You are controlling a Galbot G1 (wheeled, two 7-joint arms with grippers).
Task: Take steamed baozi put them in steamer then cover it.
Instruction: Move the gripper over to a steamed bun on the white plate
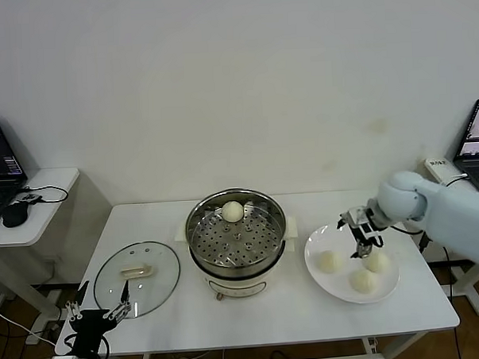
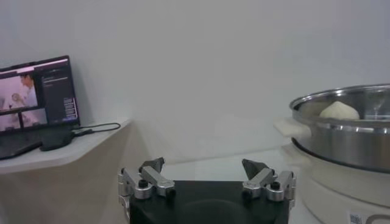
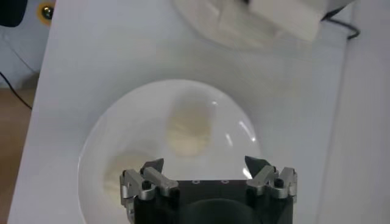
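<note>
The right claw (image 1: 360,236) hangs open directly above the plate's (image 1: 319,271) baozi (image 1: 376,262) near the table's right edge; the left claw (image 1: 98,311), also open, waits at the front-left corner.

Hidden and cut-off bits from my seat

My right wrist view blurs the baozi (image 3: 189,129) and crops the plate (image 3: 97,137); my left wrist view cuts the steamer (image 2: 347,137) at its edge, its rim hiding the lower part of the bun (image 2: 339,111) inside.
</note>
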